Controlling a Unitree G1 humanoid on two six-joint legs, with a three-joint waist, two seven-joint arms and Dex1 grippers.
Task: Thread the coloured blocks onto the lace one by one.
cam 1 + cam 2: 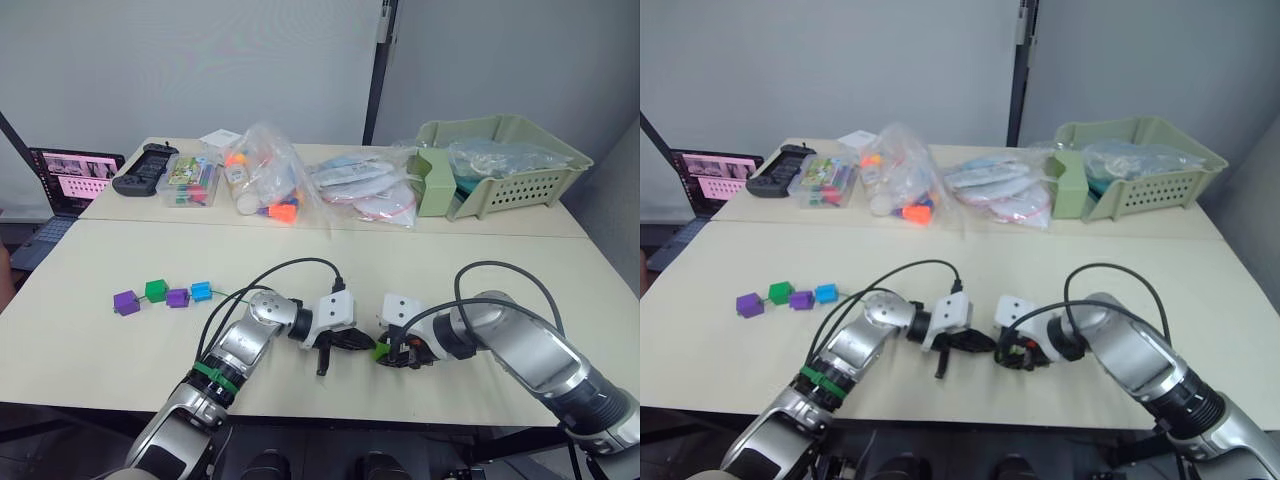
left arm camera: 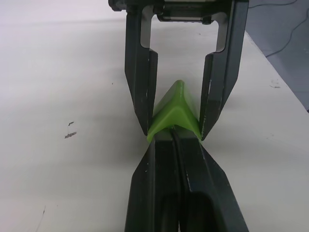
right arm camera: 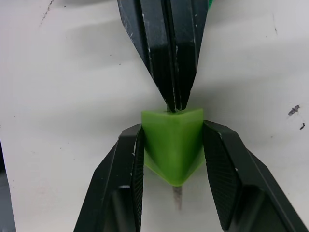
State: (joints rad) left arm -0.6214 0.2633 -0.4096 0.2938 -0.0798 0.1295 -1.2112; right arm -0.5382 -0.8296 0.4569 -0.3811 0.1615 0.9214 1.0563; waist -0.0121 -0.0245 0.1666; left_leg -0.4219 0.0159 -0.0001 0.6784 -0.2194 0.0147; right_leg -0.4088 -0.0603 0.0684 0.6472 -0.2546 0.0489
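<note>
Here the right pincer (image 3: 172, 145) is pinching the light green block (image 3: 173, 143) between its two fingers, just above the tabletop (image 1: 420, 260). The left pincer (image 2: 175, 137) is meeting it tip to tip, its fingers pressed together on the lace (image 1: 235, 293) — the greyish tip (image 3: 176, 195) is poking out beyond the block. Behind the left pincer the lace is trailing away over the tabletop to four blocks already sitting on it in a row — blue (image 1: 201, 290), purple (image 1: 178, 297), dark green (image 1: 155, 290), purple (image 1: 126, 301).
</note>
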